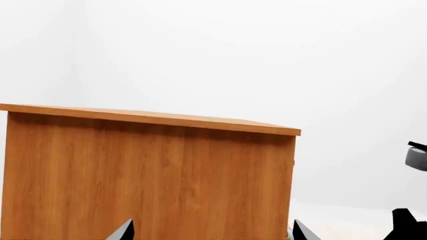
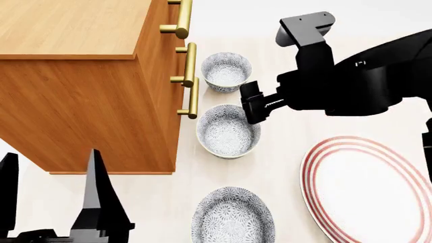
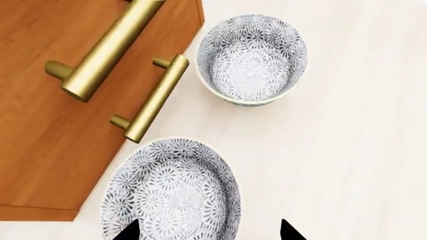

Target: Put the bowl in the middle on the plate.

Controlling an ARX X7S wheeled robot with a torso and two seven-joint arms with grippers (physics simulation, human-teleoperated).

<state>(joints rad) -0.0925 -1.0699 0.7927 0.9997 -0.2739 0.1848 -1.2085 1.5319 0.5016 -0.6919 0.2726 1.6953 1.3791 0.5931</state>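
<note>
Three patterned white bowls stand in a row beside the cabinet. The bowl in the middle lies just under my right gripper. That gripper is open, one fingertip over the bowl's inside and the other beyond its rim, holding nothing. The plate, white with red rings, lies to the right of the bowls. My left gripper is open and empty at the near left, facing the cabinet's side.
A wooden cabinet with brass handles stands close to the left of the bowls. The far bowl and the near bowl flank the middle one.
</note>
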